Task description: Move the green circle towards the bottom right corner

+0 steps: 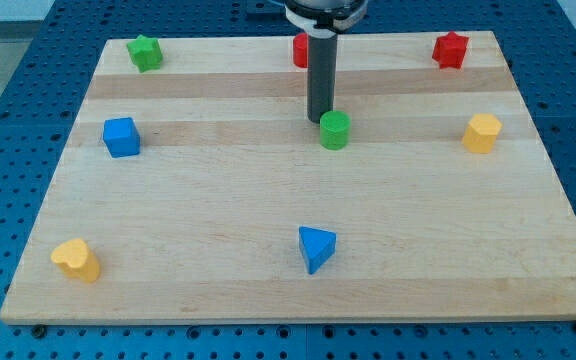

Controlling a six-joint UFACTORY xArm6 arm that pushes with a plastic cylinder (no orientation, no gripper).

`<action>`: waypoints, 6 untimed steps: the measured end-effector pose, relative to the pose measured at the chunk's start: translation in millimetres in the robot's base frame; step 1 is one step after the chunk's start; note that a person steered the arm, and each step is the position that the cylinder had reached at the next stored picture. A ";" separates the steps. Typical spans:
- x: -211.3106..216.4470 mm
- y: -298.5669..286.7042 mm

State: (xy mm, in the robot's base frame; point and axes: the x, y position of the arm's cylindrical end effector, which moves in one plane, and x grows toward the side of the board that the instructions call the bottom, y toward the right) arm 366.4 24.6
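Nearest the camera: blue triangle [316, 248], well below my tip [319, 121] toward the view's bottom. No claw on this rig, just a bare rod, so nothing opens or grips. Green circle [335, 130] sits touching or just beside my tip, on its lower-right side. That's the key relation: tip is behind the circle up-left, so a push down-right should drive it toward the board's [528, 290] bottom right corner. Yellow block [482, 132] lies far right.
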 end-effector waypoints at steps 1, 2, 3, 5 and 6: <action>14.6 -0.1; 27.9 -0.1; 42.0 -0.1; 55.4 16.9; 60.9 25.2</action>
State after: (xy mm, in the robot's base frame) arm 427.4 49.8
